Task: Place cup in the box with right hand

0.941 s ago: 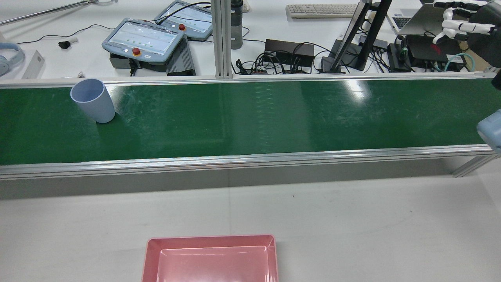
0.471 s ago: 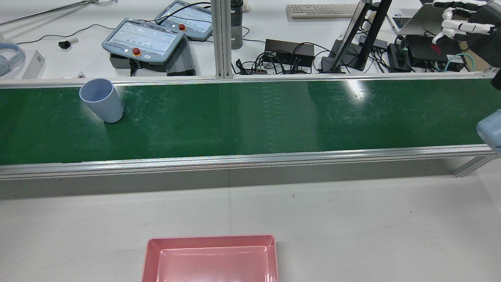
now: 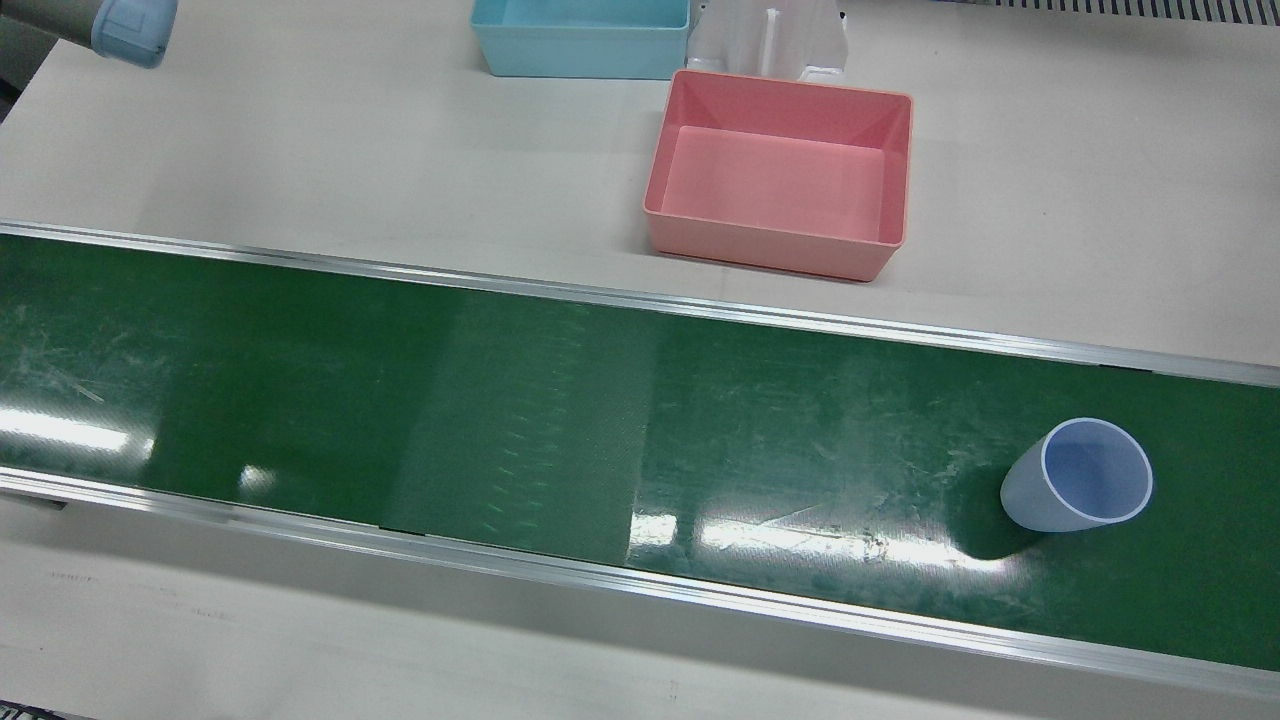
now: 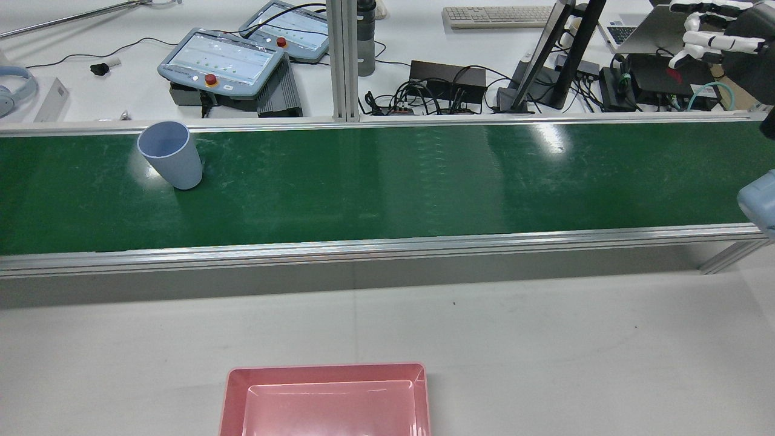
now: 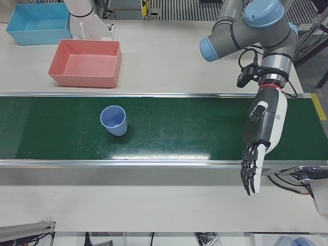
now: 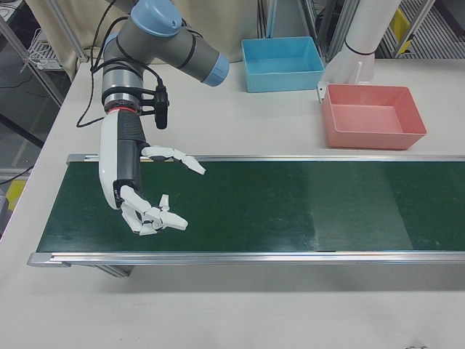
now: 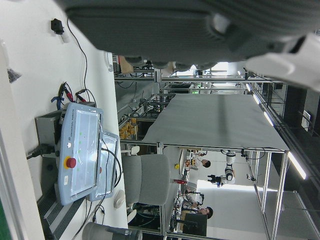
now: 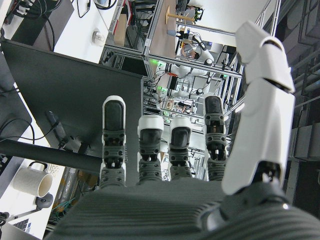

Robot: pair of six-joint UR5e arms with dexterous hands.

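A pale blue cup (image 4: 170, 154) stands upright on the green conveyor belt (image 4: 424, 181), near its far rail at the left of the rear view. It also shows as the cup (image 3: 1078, 476) and the cup (image 5: 114, 120). The pink box (image 3: 780, 180) sits on the white table beside the belt; the rear view has this box (image 4: 327, 399) at the bottom edge. My right hand (image 6: 138, 185) hovers over the belt's other end, open with fingers spread, far from the cup. My left hand (image 5: 259, 138) hangs open over the belt's outer rail, fingers nearly level, well apart from the cup.
A light blue box (image 3: 580, 40) stands behind the pink one, beside a white pedestal (image 3: 770, 40). Beyond the belt lie two teach pendants (image 4: 221, 60), cables and a monitor stand (image 4: 557, 54). Aluminium rails (image 4: 387, 248) edge the belt.
The cup has travelled along the belt toward the right of the rear view. Neither hand has visibly moved.
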